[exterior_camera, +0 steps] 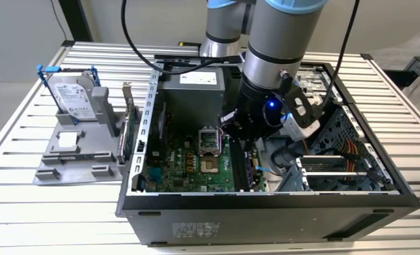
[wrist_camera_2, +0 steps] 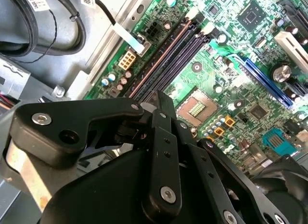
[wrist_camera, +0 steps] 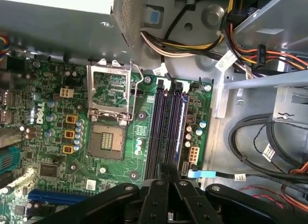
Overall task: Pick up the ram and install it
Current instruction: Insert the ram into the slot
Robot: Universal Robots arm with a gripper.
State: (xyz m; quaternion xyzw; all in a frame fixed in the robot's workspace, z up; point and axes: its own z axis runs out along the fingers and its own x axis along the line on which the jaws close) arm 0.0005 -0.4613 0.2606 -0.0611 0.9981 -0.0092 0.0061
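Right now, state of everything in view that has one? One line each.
gripper: inside the open case, over the memory slots; fingers together, nothing visible between them
ram: standing in a memory slot
memory slots: the others empty
CPU socket: empty, retention frame flipped open
computer case: side panel off, lying flat on the table
hard drive: upright in the grey holder beside the case, blue clips on

gripper (wrist_camera_2: 159,101) over motherboard (wrist_camera_2: 226,89) slots
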